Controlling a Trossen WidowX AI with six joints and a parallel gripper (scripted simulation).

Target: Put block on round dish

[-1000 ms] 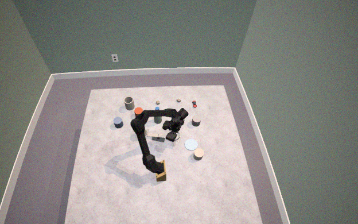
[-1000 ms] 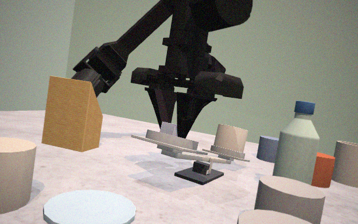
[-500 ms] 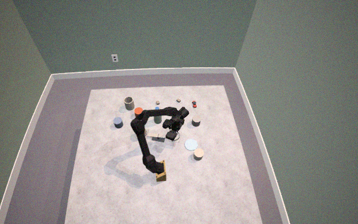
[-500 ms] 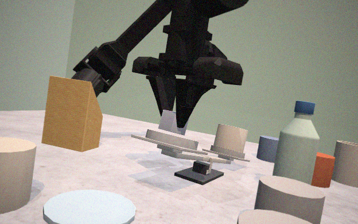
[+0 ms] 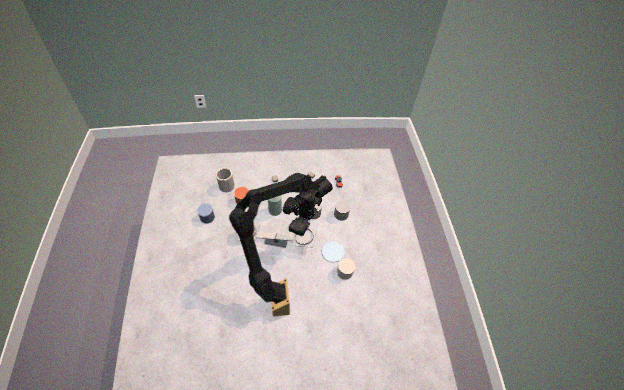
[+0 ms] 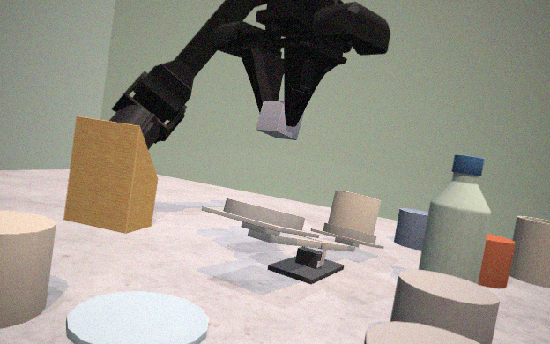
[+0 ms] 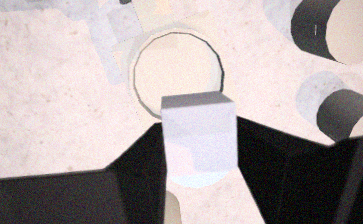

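My gripper (image 6: 279, 115) (image 7: 194, 127) is shut on a pale lavender block (image 6: 271, 120) (image 7: 200, 142), held in the air above the balance's empty pan. The balance (image 6: 306, 270) (image 5: 276, 243) is tilted, its empty ringed end higher in the exterior view. That pan's ring (image 6: 263, 215) (image 5: 296, 242) (image 7: 223, 75) has no cup on it. A beige cup (image 6: 354, 213) stands on the other end. The round light-blue dish (image 6: 137, 317) (image 5: 333, 251) (image 7: 197, 180) has nothing on it; the block partly hides it in the wrist view.
Beige cylinders stand beside the dish (image 6: 10, 273) (image 5: 346, 270) and behind it (image 6: 446, 304) (image 5: 341, 212). A green bottle (image 6: 455, 229) (image 5: 275, 206), orange object (image 6: 494, 262) (image 5: 241, 194), blue cylinder (image 6: 410, 229) (image 5: 206, 213) and grey open cup (image 6: 543, 253) stand past the balance.
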